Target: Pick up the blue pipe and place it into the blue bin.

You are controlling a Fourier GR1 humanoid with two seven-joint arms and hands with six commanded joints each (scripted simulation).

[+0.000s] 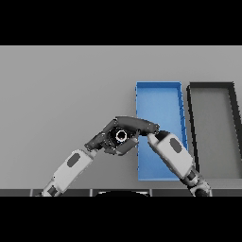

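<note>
The blue bin (160,101) is a long open box right of the middle, running from far to near. My two hands meet just left of its near half. My left hand (101,141) comes in from the lower left, and its fingers and thumb curl round a small dark round thing with a pale ring, the pipe (121,135) seen end on. No blue shows on it. My right hand (137,125) reaches left from the bin's near part, its fingers bent round the pipe's far side and touching the left hand. The rest of the pipe is hidden by the hands.
A black bin (212,87) of the same shape stands just right of the blue one. My right forearm (172,153) lies across the blue bin's near half. Grey table (61,90) spreads to the left and far side.
</note>
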